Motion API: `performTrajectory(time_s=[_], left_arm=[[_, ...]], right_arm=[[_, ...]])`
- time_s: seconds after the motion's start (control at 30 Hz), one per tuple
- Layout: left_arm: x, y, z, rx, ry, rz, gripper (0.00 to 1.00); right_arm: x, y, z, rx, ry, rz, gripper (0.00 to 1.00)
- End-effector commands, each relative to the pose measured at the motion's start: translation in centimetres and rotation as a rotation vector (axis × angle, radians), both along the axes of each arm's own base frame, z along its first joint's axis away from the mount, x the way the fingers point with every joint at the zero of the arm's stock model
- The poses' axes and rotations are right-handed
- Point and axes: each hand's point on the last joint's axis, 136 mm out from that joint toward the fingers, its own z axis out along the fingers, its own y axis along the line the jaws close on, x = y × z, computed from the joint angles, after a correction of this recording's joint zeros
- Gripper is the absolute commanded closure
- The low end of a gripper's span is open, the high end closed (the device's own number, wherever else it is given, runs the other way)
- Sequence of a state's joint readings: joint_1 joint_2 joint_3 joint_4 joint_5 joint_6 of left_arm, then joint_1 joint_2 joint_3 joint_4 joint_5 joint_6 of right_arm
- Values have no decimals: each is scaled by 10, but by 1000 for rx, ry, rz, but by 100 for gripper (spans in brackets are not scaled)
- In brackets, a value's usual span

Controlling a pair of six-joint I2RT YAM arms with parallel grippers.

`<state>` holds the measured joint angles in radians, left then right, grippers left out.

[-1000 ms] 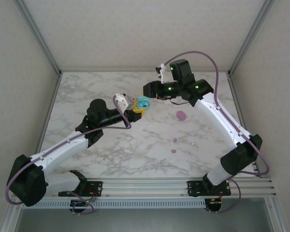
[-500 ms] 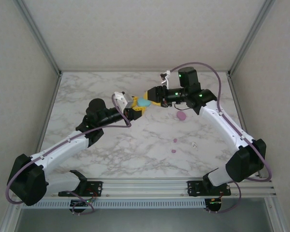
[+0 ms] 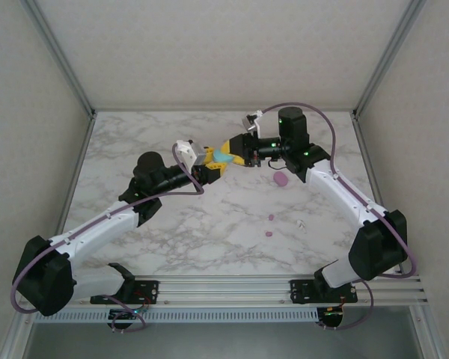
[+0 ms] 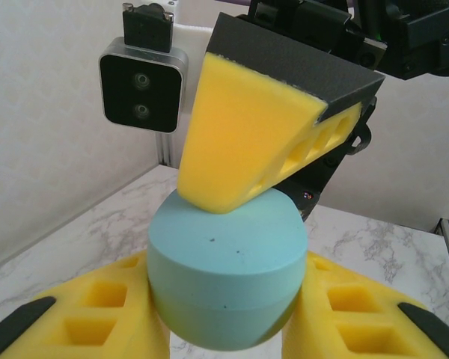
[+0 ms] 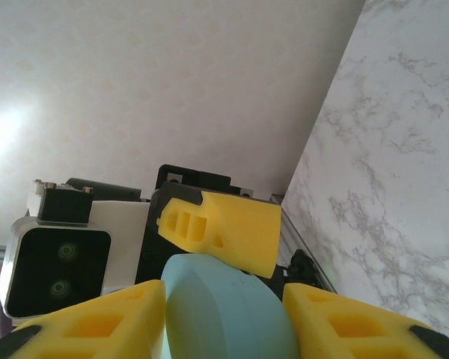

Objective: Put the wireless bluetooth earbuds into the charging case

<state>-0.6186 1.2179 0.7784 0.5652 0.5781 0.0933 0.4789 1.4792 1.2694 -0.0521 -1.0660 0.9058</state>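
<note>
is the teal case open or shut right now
Shut: the teal case shows just a thin seam between lid and base, no gap, while clamped by the left gripper.

Grey-veined white marble on the worktop (image 3: 135,142). Teal on the case (image 4: 226,280), yellow and black on the jaws. Pink on two earbuds (image 3: 268,233) and another case (image 3: 280,179).

teal case (image 5: 224,310) cut off below, pink earbuds (image 3: 270,218) too small for detail
</note>
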Motion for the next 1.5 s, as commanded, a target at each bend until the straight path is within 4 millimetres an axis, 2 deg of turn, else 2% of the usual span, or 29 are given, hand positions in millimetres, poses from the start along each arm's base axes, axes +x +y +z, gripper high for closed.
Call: performTrajectory(time_s=[0.0,0.17,0.2,0.3,0.4,0.57,0.67,0.73,0.83,1.1,1.23,1.37,1.47], left_arm=[[-2,-1,26,-43,-63,-4,80],[1,-1,22,-29,-53,15,79],[2,-1,21,-26,-54,18,79],[2,-1,19,-19,-51,20,79],[3,-1,17,-15,-47,18,79],[5,-2,15,-14,-41,22,79],[8,-1,13,-8,-36,41,74],[10,0,11,1,-26,51,70],[12,0,6,15,-13,63,59],[14,7,-8,46,8,105,39],[16,14,-19,67,19,149,36],[19,27,-27,70,28,225,32],[24,44,-28,43,33,320,30]], right_arm=[[-12,1,2,23,3,56,57],[-16,-1,5,26,-4,60,65],[-17,-1,5,25,-5,62,64],[-21,-3,7,28,-11,68,56],[-23,-4,6,27,-7,77,56],[-24,-5,4,20,-7,71,65],[-22,-5,3,6,-19,55,75],[-17,-6,1,-11,-29,23,80],[-10,-6,1,-19,-43,-19,84],[9,-5,2,-4,-40,-113,84],[22,-5,-5,-16,-34,-165,84],[39,-6,-18,-20,-11,-217,84],[57,-9,-43,-92,1,-287,83]])
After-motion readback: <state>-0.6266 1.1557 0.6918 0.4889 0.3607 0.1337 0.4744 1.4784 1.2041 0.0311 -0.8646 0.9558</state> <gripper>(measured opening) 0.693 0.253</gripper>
